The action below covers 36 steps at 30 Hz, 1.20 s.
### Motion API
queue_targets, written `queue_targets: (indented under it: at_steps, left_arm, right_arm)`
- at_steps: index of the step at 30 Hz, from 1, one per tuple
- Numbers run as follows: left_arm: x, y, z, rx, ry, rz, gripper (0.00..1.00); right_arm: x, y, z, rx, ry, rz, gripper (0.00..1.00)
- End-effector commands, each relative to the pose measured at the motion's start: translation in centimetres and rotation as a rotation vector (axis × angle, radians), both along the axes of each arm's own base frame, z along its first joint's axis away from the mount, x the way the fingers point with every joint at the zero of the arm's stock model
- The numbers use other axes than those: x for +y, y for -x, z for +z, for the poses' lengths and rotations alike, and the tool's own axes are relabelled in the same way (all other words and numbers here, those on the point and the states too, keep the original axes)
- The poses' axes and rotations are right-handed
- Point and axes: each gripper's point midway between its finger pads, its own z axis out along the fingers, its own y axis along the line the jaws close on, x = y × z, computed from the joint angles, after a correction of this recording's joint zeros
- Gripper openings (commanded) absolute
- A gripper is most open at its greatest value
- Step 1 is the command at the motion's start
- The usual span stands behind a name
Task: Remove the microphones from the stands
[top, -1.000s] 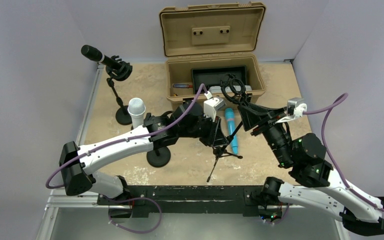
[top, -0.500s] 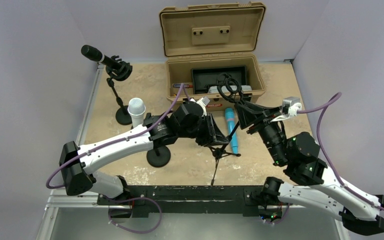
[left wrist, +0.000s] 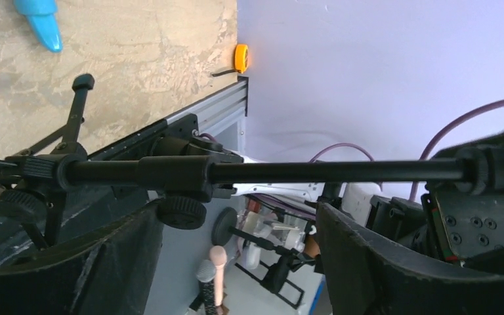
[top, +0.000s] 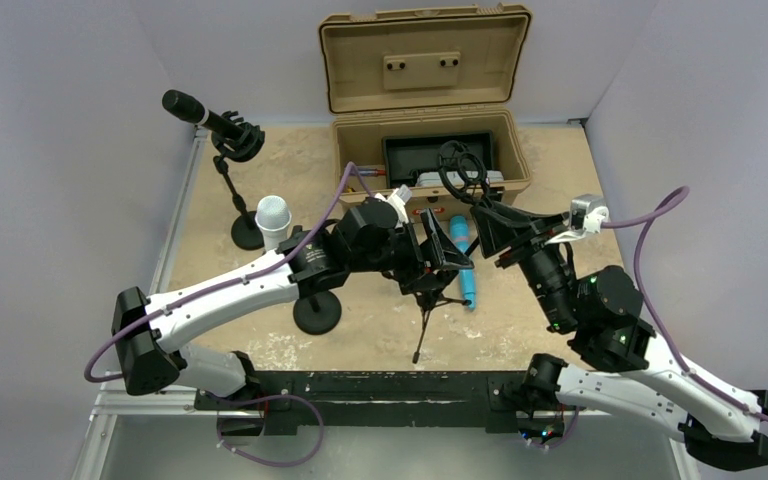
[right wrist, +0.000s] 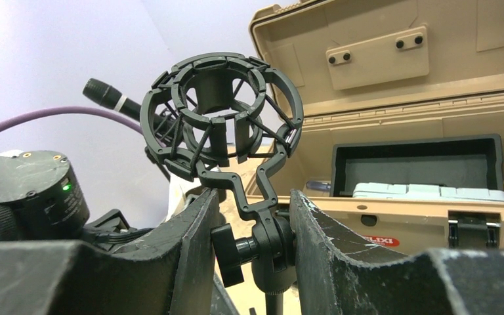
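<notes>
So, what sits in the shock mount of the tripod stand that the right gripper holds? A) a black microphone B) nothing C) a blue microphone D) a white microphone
B: the right wrist view shows the shock mount on the tripod stand empty, and the blue microphone lies on the table.

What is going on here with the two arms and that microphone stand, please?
The right gripper is shut on the tripod stand just below its empty shock mount. The left gripper is open, the stand's pole running crosswise past its fingertips. The blue microphone lies on the table, out of the mount.
</notes>
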Motion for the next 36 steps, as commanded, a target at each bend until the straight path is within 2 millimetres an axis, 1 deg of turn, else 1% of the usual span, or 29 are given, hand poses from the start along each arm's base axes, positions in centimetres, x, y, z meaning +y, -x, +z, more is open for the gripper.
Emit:
queue_targets:
  at_steps: [1,4,7,12,14,16,19,21,22,24,26,27,30,32,34,36]
  left_arm:
    - [1.6,-0.3,5.3,-0.241,0.042,-0.019,0.83]
    - [2.3,-0.1,8.0,-0.405,0.024,-0.047,0.85]
    - [2.3,0.8,10.3,-0.501,0.058,-0.117,0.85]
    - [2.3,2.5,12.9,-0.624,0.132,-0.231,0.84]
    - [2.5,3.1,13.6,-0.656,0.148,-0.265,0.84]
    - [2.9,3.3,13.9,-0.680,0.150,-0.280,0.84]
    - [3.7,3.4,14.4,-0.718,0.145,-0.278,0.84]
    - [4.1,3.5,14.8,-0.742,0.148,-0.278,0.84]
    - [4.4,3.6,15.1,-0.755,0.151,-0.277,0.84]
    - [4.9,3.9,15.6,-0.776,0.156,-0.280,0.84]
    - [5.5,4.2,15.9,-0.796,0.159,-0.285,0.84]
    - [5.8,4.3,16.1,-0.804,0.160,-0.285,0.84]
    - [6.8,4.7,16.3,-0.826,0.162,-0.282,0.84]
    - [7.4,5.0,16.4,-0.835,0.166,-0.279,0.84]
    - [7.9,5.2,16.3,-0.842,0.169,-0.273,0.84]
    - [8.4,5.4,16.4,-0.849,0.175,-0.272,0.84]
  right_arm:
    - [-1.3,-0.4,1.5,0.016,-0.096,-0.061,0.00]
    - [-2.3,-1.1,0.8,0.071,-0.098,-0.142,0.00]
    - [-3.5,-1.8,0.0,0.127,-0.088,-0.234,0.00]
    - [-5.5,-2.5,-0.6,0.209,-0.080,-0.383,0.00]
    - [-6.5,-2.7,-1.0,0.247,-0.077,-0.458,0.00]
    - [-7.3,-2.9,-1.7,0.276,-0.066,-0.533,0.00]
    - [-8.5,-3.2,-2.9,0.308,-0.048,-0.657,0.00]
    - [-9.4,-3.5,-3.2,0.314,-0.036,-0.725,0.00]
    - [-9.8,-3.7,-3.1,0.314,-0.030,-0.754,0.00]
    - [-11.7,-4.5,-2.7,0.309,-0.022,-0.843,0.00]
    - [-13.3,-5.3,-1.8,0.291,-0.007,-0.896,0.00]
    - [-13.7,-5.4,-1.2,0.278,-0.008,-0.905,0.00]
    - [-15.0,-5.0,0.7,0.244,-0.015,-0.948,0.00]
    - [-16.0,-4.9,1.5,0.237,-0.009,-1.005,0.00]
    - [-17.1,-5.0,2.1,0.235,-0.006,-1.074,0.00]
    - [-18.6,-5.5,2.2,0.233,-0.006,-1.161,0.00]
